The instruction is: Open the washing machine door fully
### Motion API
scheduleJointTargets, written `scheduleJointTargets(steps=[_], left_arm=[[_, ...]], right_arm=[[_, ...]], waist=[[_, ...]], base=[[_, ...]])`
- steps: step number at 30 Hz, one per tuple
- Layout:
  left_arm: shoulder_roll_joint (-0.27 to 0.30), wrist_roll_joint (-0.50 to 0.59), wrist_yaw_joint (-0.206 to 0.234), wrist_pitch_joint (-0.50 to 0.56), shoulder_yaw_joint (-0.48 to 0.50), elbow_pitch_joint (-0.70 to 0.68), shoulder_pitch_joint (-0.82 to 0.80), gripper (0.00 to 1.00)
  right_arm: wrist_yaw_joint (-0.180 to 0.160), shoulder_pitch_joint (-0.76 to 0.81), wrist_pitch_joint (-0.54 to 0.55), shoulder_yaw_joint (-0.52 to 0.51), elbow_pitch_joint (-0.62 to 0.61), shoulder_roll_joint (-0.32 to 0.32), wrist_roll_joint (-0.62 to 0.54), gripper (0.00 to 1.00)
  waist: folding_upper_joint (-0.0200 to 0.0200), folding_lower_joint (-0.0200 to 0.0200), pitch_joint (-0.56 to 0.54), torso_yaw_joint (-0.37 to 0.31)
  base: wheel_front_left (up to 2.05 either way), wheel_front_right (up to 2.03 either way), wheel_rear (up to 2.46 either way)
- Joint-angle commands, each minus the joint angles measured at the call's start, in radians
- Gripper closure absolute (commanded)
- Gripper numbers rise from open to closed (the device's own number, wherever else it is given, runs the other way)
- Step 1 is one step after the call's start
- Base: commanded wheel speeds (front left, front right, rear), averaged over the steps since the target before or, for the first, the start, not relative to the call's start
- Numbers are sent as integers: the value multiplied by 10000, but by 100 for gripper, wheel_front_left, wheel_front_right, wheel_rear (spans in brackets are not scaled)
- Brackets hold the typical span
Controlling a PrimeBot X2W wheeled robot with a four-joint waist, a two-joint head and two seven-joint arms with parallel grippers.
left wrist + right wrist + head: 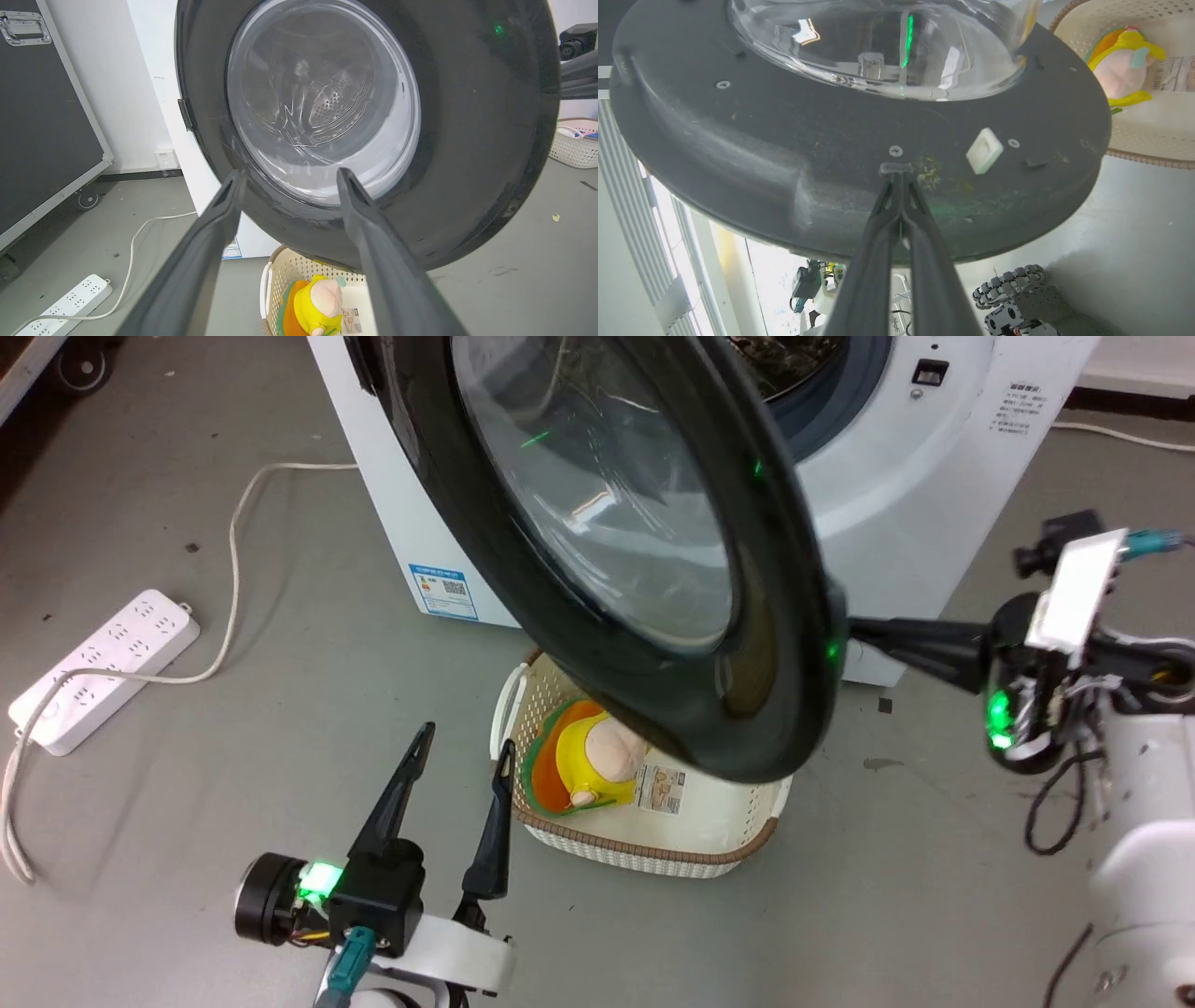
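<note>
- Nearest the head camera, the left pincer (467, 739) had its fingers spread wide and held nothing, well apart from the door (644, 569); the right pincer (861, 633) reached in from the right, fingers together, tips at the door's free rim; the door stood angled out from the machine (934, 476), over the basket (653, 859); the machine's opening was uncovered, so I judged the door well open but not fully back.
- From the left wrist, the left pincer (290, 173) framed the door's outer face (467, 140), close to it but apart; the right pincer's dark fingers (579, 79) showed past the rim.
- From the right wrist, the right pincer (896, 171) was closed tight, gripping nothing that I could tell; its tips touched the door's inner face (784, 140) at a small tab (896, 166) just below a screw (895, 150); what remained, as I judged, was pushing the door further round toward its hinge.
</note>
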Motion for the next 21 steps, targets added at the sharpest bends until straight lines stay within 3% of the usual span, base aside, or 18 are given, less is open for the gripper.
scheduleJointTargets(steps=[1,12,21], left_arm=[[24,21,4,-51,-28,61,141,0],[3,-47,22,-51,-106,176,277,0],[2,-91,20,-51,-95,250,472,0]], right_arm=[[12,317,-17,434,14,93,456,100],[12,1625,-1261,3648,-353,95,3146,100],[12,2282,-2260,5191,-876,96,4190,100]], waist=[[0,1,-59,16],[0,1,-294,88],[0,1,-460,26]], base=[[0,0,0],[0,0,0],[0,0,0]])
